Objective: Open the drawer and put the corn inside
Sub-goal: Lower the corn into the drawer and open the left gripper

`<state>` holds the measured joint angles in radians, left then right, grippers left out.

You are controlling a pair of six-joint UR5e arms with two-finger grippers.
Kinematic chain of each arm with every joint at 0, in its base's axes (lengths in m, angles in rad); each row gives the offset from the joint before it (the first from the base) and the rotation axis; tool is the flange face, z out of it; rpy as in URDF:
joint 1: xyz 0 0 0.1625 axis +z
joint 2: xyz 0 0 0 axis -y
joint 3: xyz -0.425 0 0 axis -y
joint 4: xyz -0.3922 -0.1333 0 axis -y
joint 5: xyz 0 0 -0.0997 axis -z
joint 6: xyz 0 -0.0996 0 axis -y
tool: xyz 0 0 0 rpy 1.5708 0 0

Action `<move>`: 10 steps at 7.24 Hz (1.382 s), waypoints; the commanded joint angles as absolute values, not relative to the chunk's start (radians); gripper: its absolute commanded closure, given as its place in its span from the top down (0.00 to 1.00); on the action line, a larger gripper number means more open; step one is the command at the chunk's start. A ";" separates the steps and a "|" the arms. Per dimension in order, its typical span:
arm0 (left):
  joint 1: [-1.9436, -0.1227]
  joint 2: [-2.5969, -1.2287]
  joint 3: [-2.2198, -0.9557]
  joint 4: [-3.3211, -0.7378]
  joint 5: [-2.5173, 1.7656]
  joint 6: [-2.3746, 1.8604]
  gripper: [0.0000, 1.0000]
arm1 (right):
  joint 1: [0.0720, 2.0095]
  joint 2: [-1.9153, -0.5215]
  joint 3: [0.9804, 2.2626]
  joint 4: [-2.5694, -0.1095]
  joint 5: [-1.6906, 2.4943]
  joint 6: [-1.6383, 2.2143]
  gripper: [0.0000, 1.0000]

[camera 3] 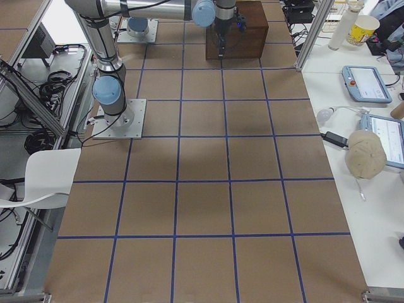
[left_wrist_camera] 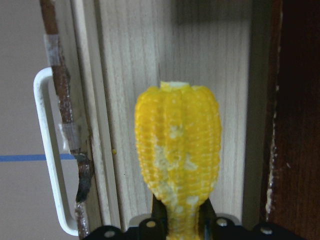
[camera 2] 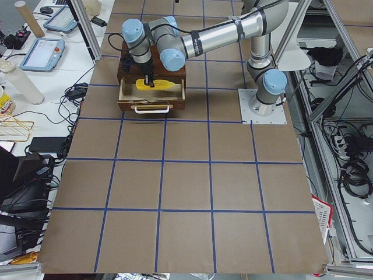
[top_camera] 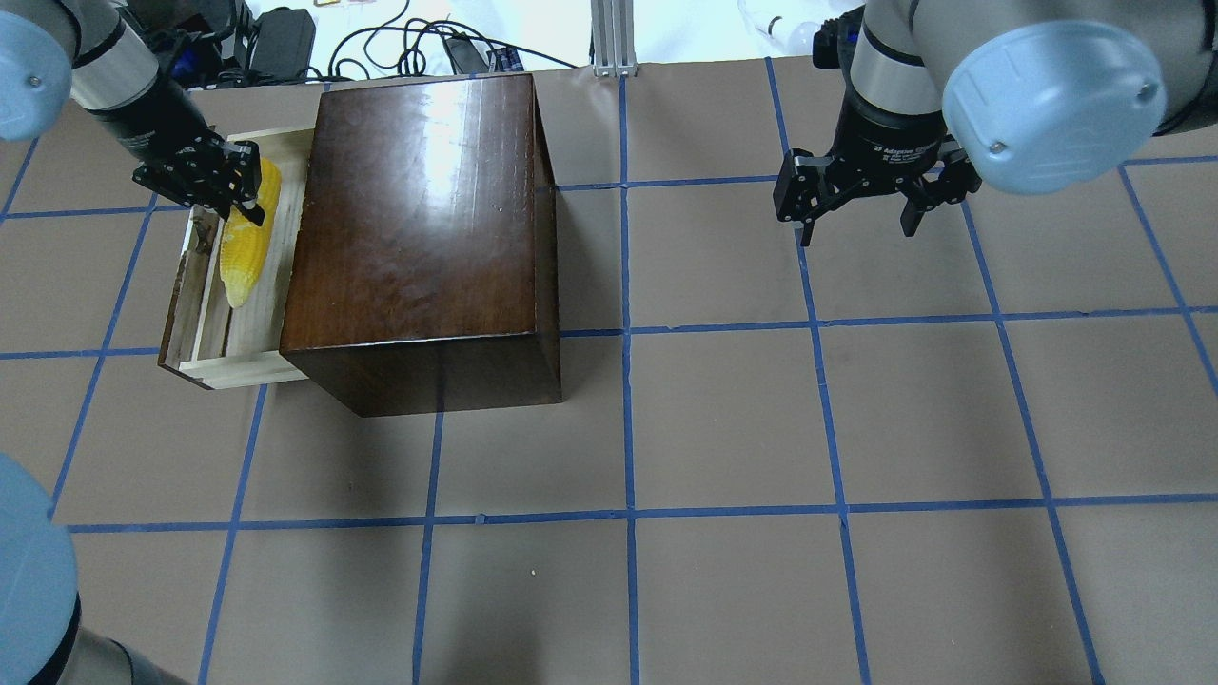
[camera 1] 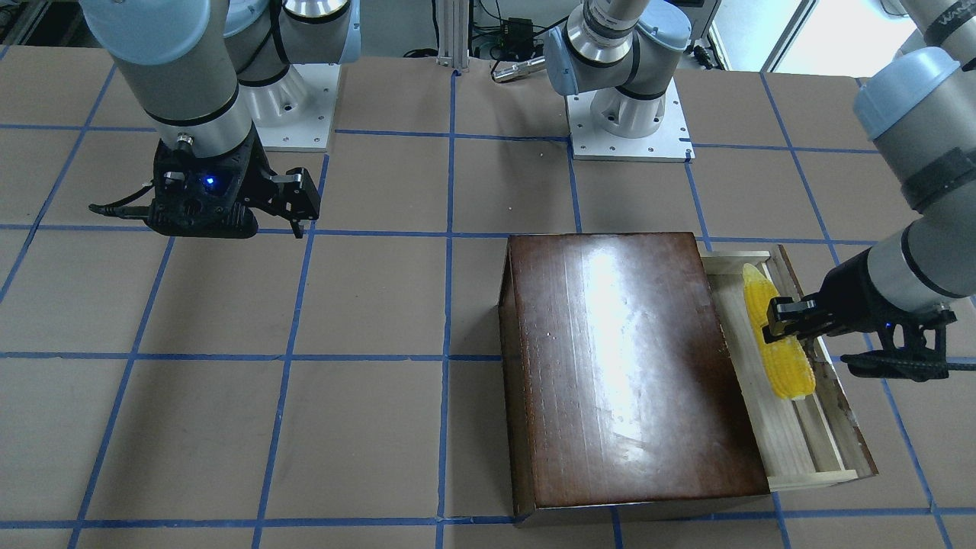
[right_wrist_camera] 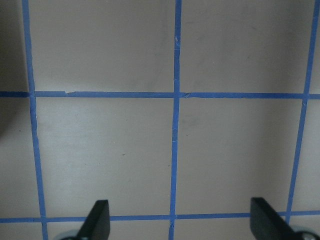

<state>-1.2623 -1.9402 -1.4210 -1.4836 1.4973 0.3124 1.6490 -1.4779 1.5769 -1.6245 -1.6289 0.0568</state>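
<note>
**Placement step.** The left gripper (camera 1: 774,320) is pinching the small yellow toy corn cob (camera 1: 784,366) across its body, its two fingers pressing on the kernels from either side. It is holding the cob lengthwise over the pale wooden floor of the long shallow drawer (camera 1: 810,450), which is standing pulled out of the glossy dark-brown wooden box (camera 1: 625,366). The cob is lying directly beneath the gripper, inside the drawer's walls. The box is sitting just beside the gripper on one flank. The drawer's scuffed dark front panel, with its white wire handle (left_wrist_camera: 47,150), is sitting just beside it on the other. Whether the cob is already touching the drawer floor cannot be told. The right gripper (top_camera: 856,224) is hanging well apart from the box over the brown papered table (right_wrist_camera: 100,150), its fingers spread and holding nothing.

Judged from this, the opening is done and the putting-in is nearly complete. The next move is calling for the left fingers to part so the cob settles flat. A straight lift should follow, clearing the front panel and the box edge without dragging the cob.
</note>
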 commanded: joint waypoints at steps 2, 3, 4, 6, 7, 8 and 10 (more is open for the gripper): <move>-1.262 -2.014 -1.416 -1.425 1.488 0.318 0.07 | 1.649 -1.479 1.577 -1.625 -1.631 0.057 1.00; -1.262 -2.016 -1.414 -1.425 1.482 0.305 0.73 | 1.649 -1.479 1.577 -1.624 -1.631 0.057 1.00; -1.262 -2.008 -1.414 -1.428 1.438 0.307 1.00 | 1.649 -1.477 1.577 -1.624 -1.631 0.057 1.00; -1.267 -1.981 -1.408 -1.440 1.433 0.307 1.00 | 1.649 -1.479 1.577 -1.624 -1.631 0.057 1.00; -1.267 -1.970 -1.408 -1.457 1.436 0.308 1.00 | 1.649 -1.479 1.577 -1.624 -1.631 0.057 1.00; -1.267 -1.956 -1.407 -1.468 1.436 0.308 1.00 | 1.649 -1.479 1.577 -1.626 -1.631 0.057 1.00; -1.272 -1.919 -1.349 -1.569 1.442 0.305 1.00 | 1.649 -1.479 1.577 -1.624 -1.631 0.057 1.00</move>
